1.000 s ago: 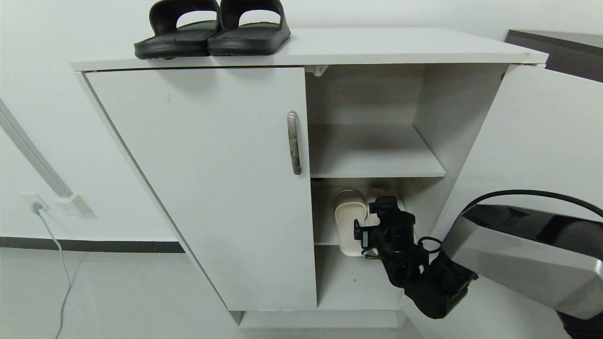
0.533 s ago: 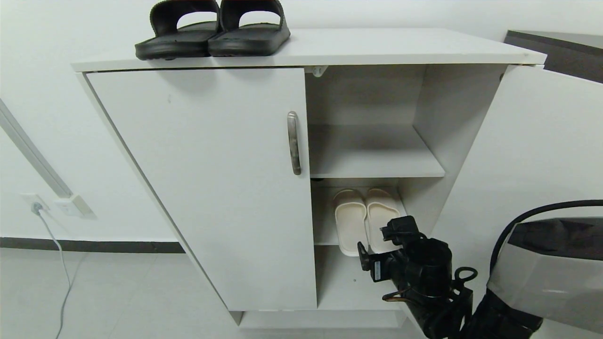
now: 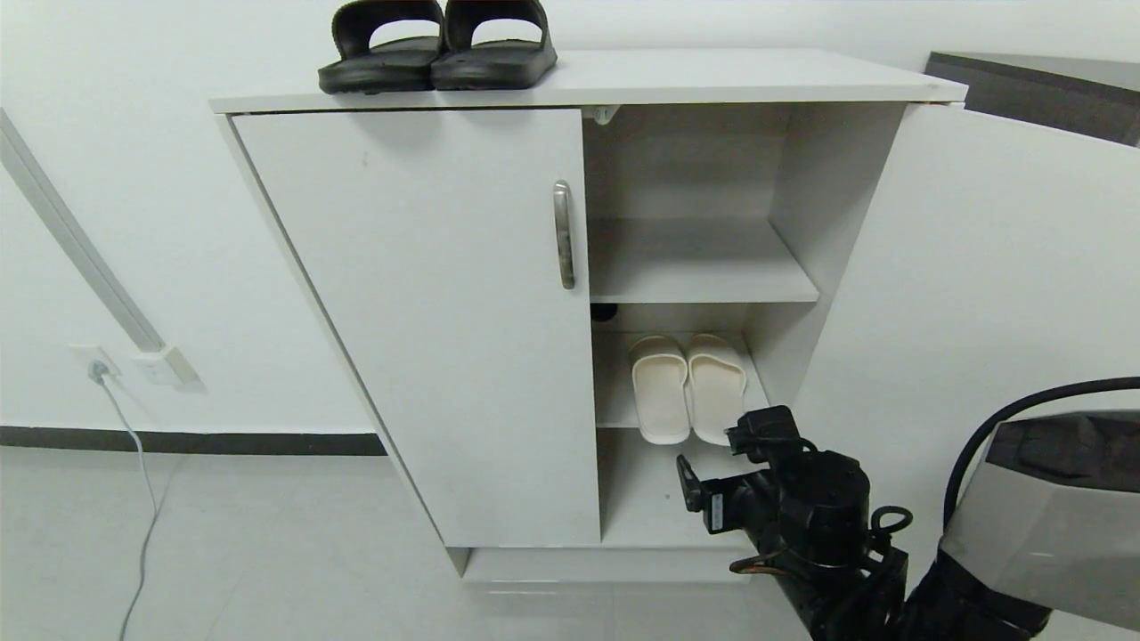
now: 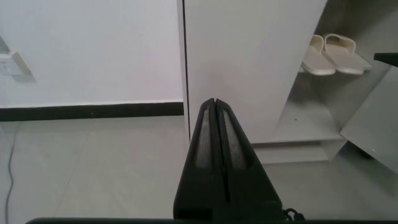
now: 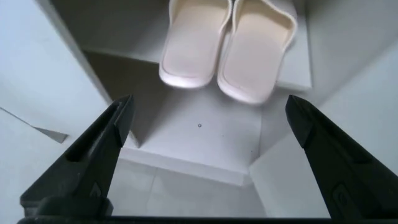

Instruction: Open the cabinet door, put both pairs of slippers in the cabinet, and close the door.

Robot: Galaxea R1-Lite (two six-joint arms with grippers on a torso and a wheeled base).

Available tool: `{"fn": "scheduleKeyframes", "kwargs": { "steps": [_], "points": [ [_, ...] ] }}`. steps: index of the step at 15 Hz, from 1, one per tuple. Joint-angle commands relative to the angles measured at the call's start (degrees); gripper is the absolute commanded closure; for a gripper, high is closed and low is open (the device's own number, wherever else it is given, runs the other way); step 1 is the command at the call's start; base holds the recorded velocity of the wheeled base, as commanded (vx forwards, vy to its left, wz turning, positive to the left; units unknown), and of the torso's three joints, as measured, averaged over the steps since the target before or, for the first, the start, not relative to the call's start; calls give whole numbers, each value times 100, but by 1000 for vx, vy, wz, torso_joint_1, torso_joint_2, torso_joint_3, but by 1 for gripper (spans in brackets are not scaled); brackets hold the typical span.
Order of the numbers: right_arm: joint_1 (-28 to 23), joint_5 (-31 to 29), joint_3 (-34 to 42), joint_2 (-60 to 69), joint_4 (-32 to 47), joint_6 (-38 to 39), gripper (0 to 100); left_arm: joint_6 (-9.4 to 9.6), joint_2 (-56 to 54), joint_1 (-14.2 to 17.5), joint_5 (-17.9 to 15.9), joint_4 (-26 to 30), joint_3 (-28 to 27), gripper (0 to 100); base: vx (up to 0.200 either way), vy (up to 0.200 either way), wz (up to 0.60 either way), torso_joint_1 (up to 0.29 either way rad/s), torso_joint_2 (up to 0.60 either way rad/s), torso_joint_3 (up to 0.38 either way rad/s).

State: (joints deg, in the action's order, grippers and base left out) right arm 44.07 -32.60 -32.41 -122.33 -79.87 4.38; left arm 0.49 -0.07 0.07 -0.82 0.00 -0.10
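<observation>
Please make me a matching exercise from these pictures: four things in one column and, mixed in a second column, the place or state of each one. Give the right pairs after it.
Column one:
1. black slippers
2. white slippers
3. left claw
4. right claw

Column two:
A. open
B. on top of the cabinet
C. shut
D. on a shelf inside the cabinet

Right pairs: 1-B; 2-D; 3-C; 4-A.
</observation>
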Motion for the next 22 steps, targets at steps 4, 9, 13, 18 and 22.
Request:
{"fn": "scheduleKeyframes", "kwargs": {
  "steps": [4, 9, 13, 18, 22],
  "points": [
    [5, -1, 33, 16, -90, -7, 0, -31, 7, 1, -6, 0, 1, 100, 0, 0, 0, 0, 0, 0],
    [-12, -1, 25, 87, -134, -104, 0, -31, 7, -7, -6, 9, 1, 100, 0, 0, 0, 1, 2, 53],
    [-12, -10, 33, 131, -195, -112, 0, -31, 7, -7, -6, 0, 1, 100, 0, 0, 0, 2, 4, 189],
    [-4, -10, 86, 122, -230, -112, 0, -22, 7, -7, -6, 0, 1, 100, 0, 0, 0, 2, 1, 77],
    [-4, -10, 86, 104, -230, -130, 0, -31, 7, 1, -6, 0, 1, 100, 0, 100, 0, 2, 0, 0]
  ]
}}
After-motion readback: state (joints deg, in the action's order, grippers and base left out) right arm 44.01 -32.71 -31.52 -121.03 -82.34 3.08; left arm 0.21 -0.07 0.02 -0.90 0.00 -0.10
